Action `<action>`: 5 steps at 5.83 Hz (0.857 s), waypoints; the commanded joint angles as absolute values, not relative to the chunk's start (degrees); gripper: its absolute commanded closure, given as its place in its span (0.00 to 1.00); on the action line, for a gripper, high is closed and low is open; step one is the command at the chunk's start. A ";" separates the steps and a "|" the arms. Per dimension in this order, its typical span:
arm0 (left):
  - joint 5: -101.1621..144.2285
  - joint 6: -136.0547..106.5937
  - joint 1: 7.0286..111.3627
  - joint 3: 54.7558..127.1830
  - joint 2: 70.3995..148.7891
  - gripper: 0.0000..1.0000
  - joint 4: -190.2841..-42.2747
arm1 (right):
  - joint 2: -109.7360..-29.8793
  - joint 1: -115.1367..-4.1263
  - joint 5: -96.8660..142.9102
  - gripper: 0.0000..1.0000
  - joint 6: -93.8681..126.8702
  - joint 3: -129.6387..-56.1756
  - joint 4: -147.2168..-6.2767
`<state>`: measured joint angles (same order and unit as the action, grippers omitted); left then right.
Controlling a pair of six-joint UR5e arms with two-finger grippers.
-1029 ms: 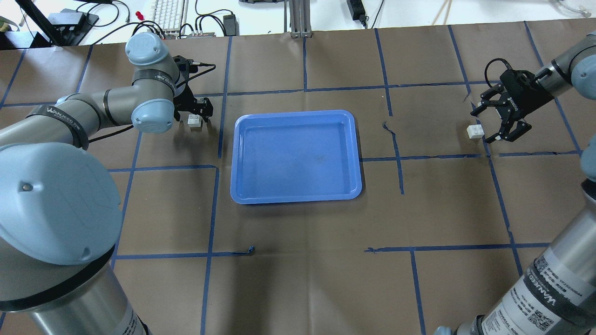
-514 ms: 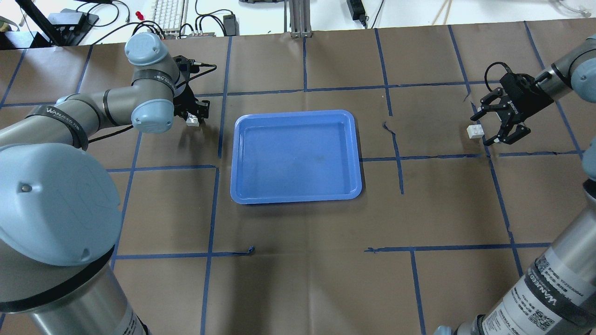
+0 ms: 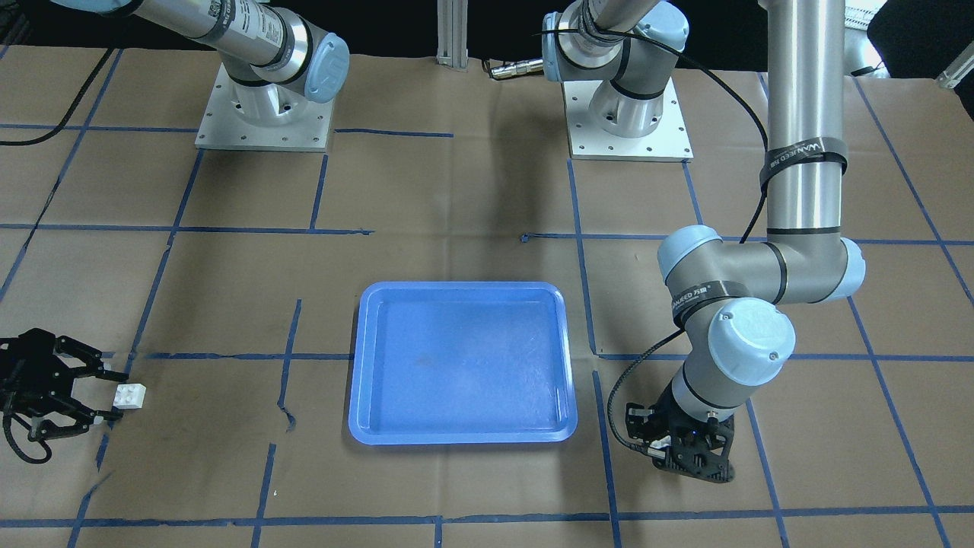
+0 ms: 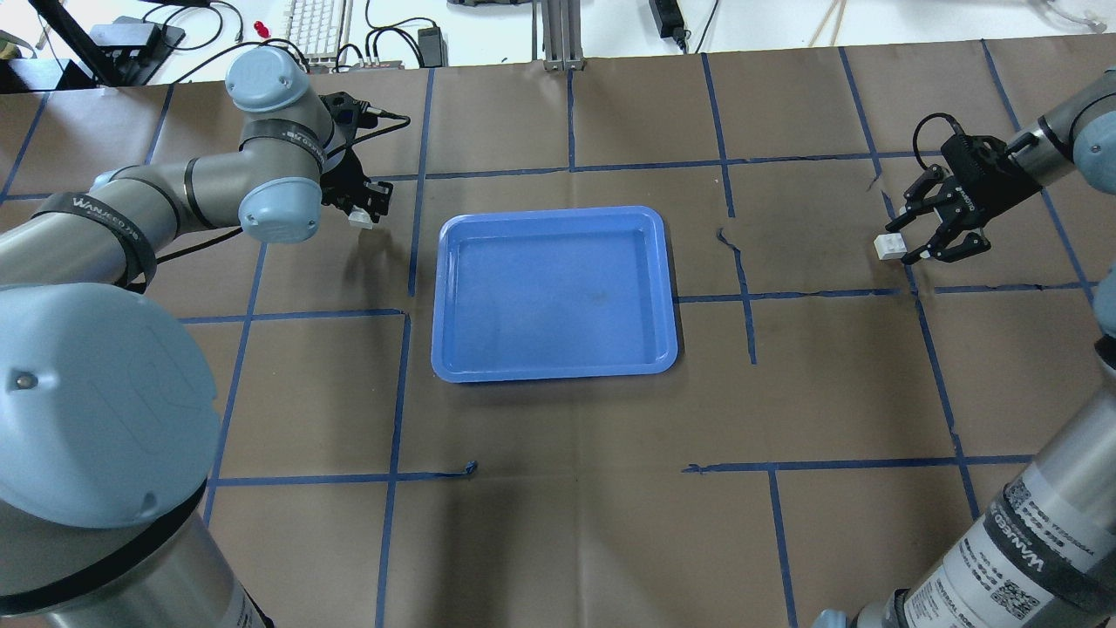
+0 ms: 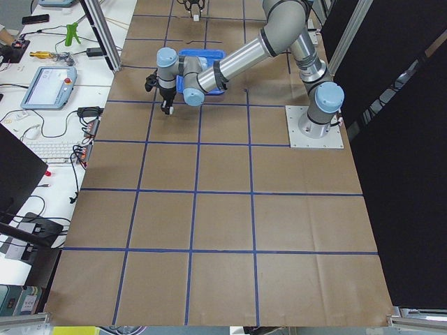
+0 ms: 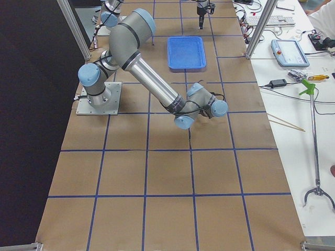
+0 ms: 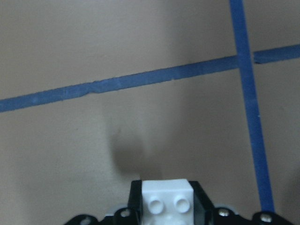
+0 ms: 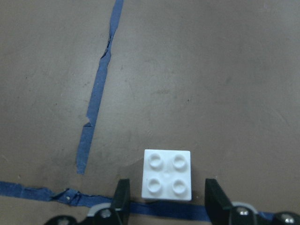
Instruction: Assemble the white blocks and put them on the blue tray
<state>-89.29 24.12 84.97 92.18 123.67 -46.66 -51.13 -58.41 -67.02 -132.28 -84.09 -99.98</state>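
The blue tray (image 4: 558,296) lies in the middle of the table and also shows in the front view (image 3: 460,361). My left gripper (image 4: 362,209) is left of the tray, shut on one white block (image 4: 359,220). The left wrist view shows that block (image 7: 167,199) pinched between the jaws, held above the paper with its shadow below. My right gripper (image 4: 898,243) is far right of the tray and open. The other white block (image 4: 889,247) rests on the table at its fingertips. In the right wrist view that block (image 8: 167,175) sits studs up between the two fingers (image 8: 123,199).
Brown paper with a grid of blue tape lines (image 4: 750,296) covers the table. A torn tape strip (image 8: 96,103) lies just beyond the right block. Keyboard and cables (image 4: 314,26) lie past the far edge. The two arm bases (image 3: 262,114) stand at the robot's side.
My left gripper has closed on its white block and raised it slightly off the table. My right gripper has shifted a little farther away, still open beside its block, which has not moved.
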 commanded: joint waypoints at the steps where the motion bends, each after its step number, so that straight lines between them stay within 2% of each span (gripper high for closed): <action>1: -86.23 42.27 89.70 95.86 117.46 0.77 -49.30 | -51.15 -58.45 -66.80 0.40 -132.28 -84.02 -99.84; 2: -86.22 50.45 93.13 97.54 116.03 0.77 -49.83 | -51.15 -58.45 -66.71 0.54 -132.36 -83.85 -99.67; 3: -86.22 60.54 95.95 97.82 116.19 0.77 -50.09 | -51.41 -58.45 -66.53 0.63 -132.36 -83.76 -99.67; 4: -86.39 66.65 99.98 98.52 116.19 0.77 -50.36 | -51.94 -58.45 -66.45 0.70 -132.45 -83.67 -99.67; 5: -87.01 69.06 103.85 99.48 116.28 0.79 -52.19 | -52.47 -58.45 -66.36 0.73 -132.45 -83.50 -99.67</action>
<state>-86.57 65.53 100.25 98.65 116.25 -50.88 -51.98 -58.45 -66.45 -132.43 -83.64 -99.67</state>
